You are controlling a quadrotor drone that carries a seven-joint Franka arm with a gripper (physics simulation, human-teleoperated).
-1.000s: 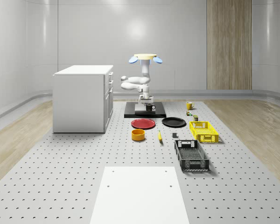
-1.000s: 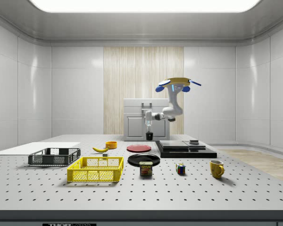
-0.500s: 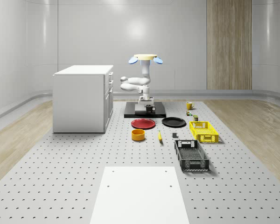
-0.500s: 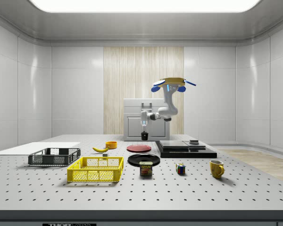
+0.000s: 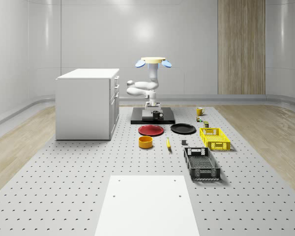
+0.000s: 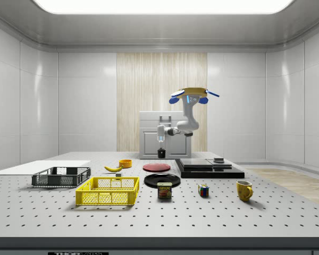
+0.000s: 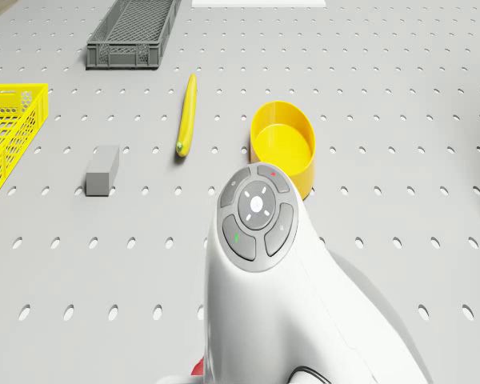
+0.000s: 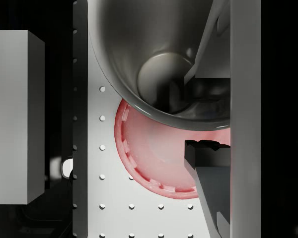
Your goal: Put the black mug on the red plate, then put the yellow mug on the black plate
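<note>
Two fingers (image 8: 208, 163) of the gripper (image 6: 161, 147) pinch the black mug's (image 6: 161, 153) wall, holding it in the air above the near edge of the red plate (image 6: 156, 167). The drone (image 6: 193, 95) hovers over the black platform (image 6: 209, 169). Well apart, the yellow mug (image 6: 244, 190) stands on the table (image 6: 266, 218), and the black plate (image 6: 161, 179) lies beside the red one.

A white cabinet (image 5: 87, 103) stands at the whole-scene view's left. A yellow bowl (image 5: 145, 142), a banana (image 5: 168, 143) and a small grey block (image 5: 184, 142) lie between it and the yellow crate (image 5: 215, 138). A dark crate (image 5: 201, 163) sits nearer the camera.
</note>
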